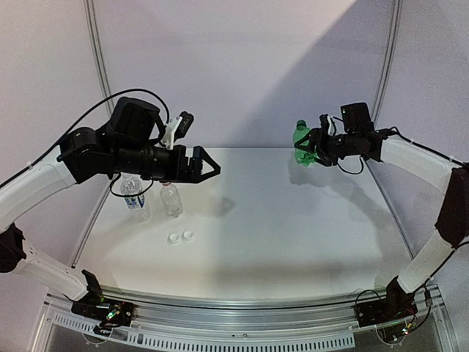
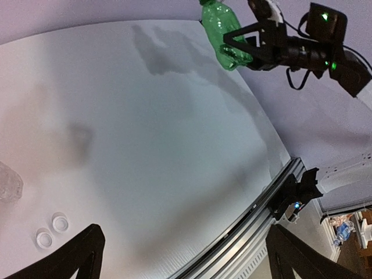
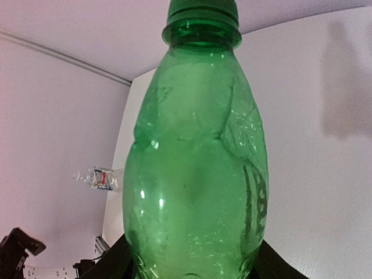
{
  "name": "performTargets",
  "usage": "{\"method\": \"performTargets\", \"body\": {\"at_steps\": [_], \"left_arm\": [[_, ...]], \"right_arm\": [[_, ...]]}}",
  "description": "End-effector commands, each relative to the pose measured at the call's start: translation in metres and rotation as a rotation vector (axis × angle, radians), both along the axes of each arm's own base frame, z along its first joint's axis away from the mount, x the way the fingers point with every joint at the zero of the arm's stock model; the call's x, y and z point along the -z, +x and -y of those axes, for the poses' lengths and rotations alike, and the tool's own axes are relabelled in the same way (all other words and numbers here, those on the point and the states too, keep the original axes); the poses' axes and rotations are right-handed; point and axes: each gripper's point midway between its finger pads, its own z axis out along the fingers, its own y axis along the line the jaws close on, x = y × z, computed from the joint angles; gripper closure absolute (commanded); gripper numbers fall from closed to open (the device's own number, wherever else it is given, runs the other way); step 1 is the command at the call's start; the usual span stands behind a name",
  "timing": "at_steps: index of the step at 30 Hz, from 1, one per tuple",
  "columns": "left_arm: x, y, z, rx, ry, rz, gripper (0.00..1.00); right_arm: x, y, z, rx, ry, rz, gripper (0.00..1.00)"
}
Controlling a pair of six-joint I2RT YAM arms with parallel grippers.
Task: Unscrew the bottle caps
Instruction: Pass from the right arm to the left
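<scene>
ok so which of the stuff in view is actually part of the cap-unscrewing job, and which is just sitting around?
Job:
- green plastic bottle, its green screw cap on, in the right gripper
- clear labelled plastic bottle
- shorter clear unlabelled bottle
- two small white round caps lying loose
- left gripper, open

Just there:
- white tabletop
- aluminium rail at its near edge

A robotics lab booth: plain white walls (image 1: 242, 66), white table (image 1: 293, 220), aluminium rail (image 1: 242, 302) carrying bolted arm bases (image 1: 110, 309).

I count three bottles: green bottle (image 3: 197, 163), labelled clear bottle (image 1: 136, 202), unlabelled clear bottle (image 1: 171, 199). Three caps: two white caps (image 1: 174, 238) (image 1: 188, 235), one green cap (image 3: 202, 11).
</scene>
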Motion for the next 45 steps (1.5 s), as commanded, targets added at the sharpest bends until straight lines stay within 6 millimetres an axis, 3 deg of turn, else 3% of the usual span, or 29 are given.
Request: {"method": "performTargets", "body": {"at_steps": [1, 5, 12, 18, 23, 31, 45], "left_arm": [[-0.01, -0.002, 0.001, -0.026, -0.074, 0.016, 0.01], [-0.019, -0.005, 0.003, 0.004, -0.102, 0.035, 0.01], [-0.064, -0.018, 0.031, 0.16, -0.281, 0.093, 0.01], [-0.095, -0.022, 0.056, 0.269, -0.391, 0.12, 0.01], [-0.105, -0.016, 0.078, 0.319, -0.439, 0.103, 0.02], [-0.117, -0.005, 0.103, 0.353, -0.494, 0.088, 0.08], [-0.116, 0.001, 0.128, 0.403, -0.519, 0.062, 0.17]], "right_arm": [[-0.031, -0.041, -0.019, -0.151, 0.056, 0.138, 0.68], [-0.05, -0.081, -0.031, -0.256, 0.106, 0.244, 0.68], [-0.079, -0.138, -0.046, -0.4, 0.207, 0.405, 0.68], [-0.095, -0.172, -0.055, -0.487, 0.222, 0.513, 0.68], [-0.108, -0.197, -0.063, -0.549, 0.236, 0.599, 0.68], [-0.118, -0.216, -0.066, -0.602, 0.248, 0.658, 0.68], [-0.111, -0.238, -0.081, -0.674, 0.245, 0.643, 0.7]]}}
